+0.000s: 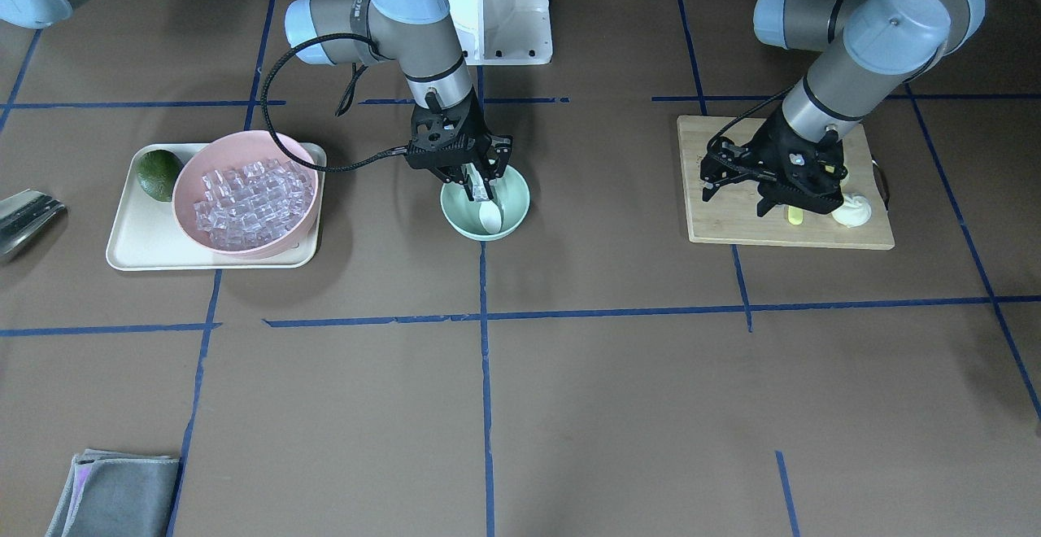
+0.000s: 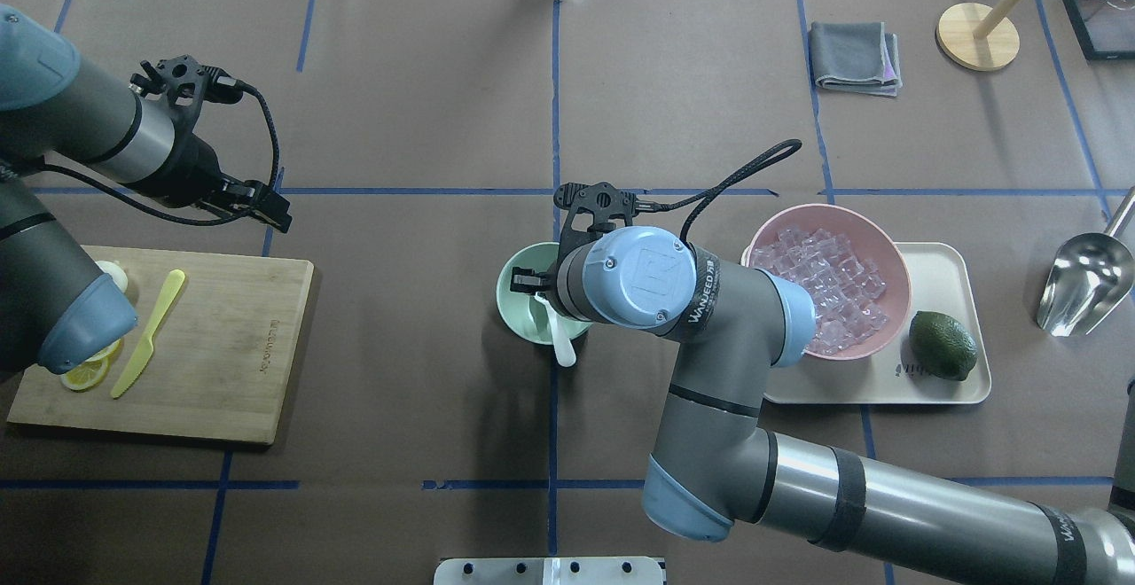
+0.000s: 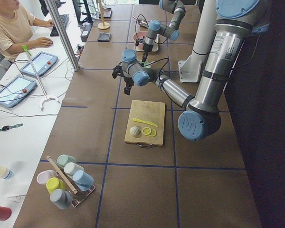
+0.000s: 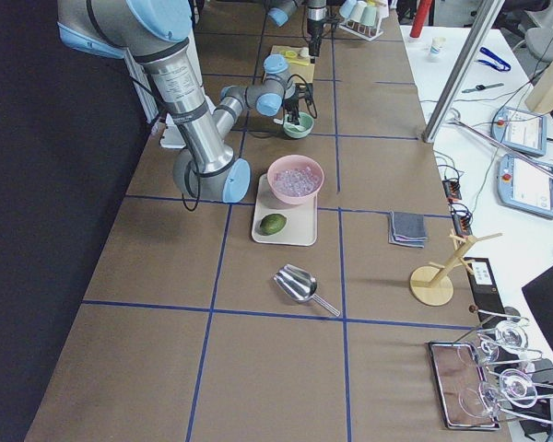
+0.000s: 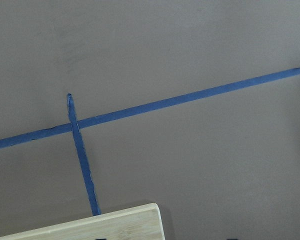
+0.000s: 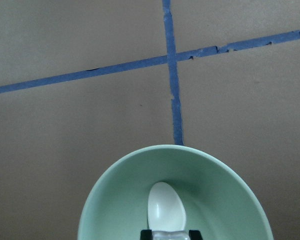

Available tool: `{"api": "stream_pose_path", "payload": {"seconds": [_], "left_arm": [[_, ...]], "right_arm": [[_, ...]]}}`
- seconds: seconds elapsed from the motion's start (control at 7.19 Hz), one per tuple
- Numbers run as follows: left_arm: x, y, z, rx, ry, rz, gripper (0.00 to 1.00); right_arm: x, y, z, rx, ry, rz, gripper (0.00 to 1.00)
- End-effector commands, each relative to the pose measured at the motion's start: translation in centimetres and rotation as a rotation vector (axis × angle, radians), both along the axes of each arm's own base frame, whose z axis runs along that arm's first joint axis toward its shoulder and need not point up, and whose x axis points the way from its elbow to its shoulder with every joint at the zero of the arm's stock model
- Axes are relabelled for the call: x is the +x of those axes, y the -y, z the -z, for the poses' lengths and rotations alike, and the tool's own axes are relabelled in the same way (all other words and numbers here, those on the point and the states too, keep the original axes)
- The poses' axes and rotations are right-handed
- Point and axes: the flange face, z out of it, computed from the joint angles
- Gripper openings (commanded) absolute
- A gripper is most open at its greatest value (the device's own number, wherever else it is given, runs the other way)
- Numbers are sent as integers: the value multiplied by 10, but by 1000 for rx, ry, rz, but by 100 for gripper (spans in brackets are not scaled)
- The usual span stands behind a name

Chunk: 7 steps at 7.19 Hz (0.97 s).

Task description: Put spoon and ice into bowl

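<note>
The white spoon lies tilted with its scoop inside the mint-green bowl, at the table's middle. My right gripper is right above the bowl and shut on an ice cube. In the right wrist view the scoop rests on the bowl's wall. In the overhead view the handle end sticks out over the bowl's near rim. The ice fills the pink bowl. My left gripper is open and empty, above the far edge of the cutting board.
The pink bowl stands on a cream tray with a dark green fruit. A metal scoop lies beyond the tray. The board holds a yellow-green knife, lemon slices and a white lump. A grey cloth lies far off.
</note>
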Motion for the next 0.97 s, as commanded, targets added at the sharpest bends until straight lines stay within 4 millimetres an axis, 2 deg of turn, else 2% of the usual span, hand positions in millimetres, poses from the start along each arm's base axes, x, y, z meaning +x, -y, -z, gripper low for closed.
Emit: {"api": "stream_pose_path", "payload": {"seconds": [0.0,0.28,0.42,0.56,0.7,0.83], "left_arm": [[-1,-1,0,0,-1,1,85],[-1,-1,0,0,-1,1,85],[-1,-1,-1,0,1,-1,85],[-2,-1,-1,10,1,-6,85],[-12,2,-10,4,12,6,85],[-39,13,-22,51,33,4,85]], "right_arm": [[-1,0,4,-1,0,0,99],[3,0,8,7,9,0,99],[14,0,10,11,21,-3,100],[50,11,8,13,39,-17,100],[111,15,-16,-28,32,2,100],[168,23,-39,-22,20,56,100]]}}
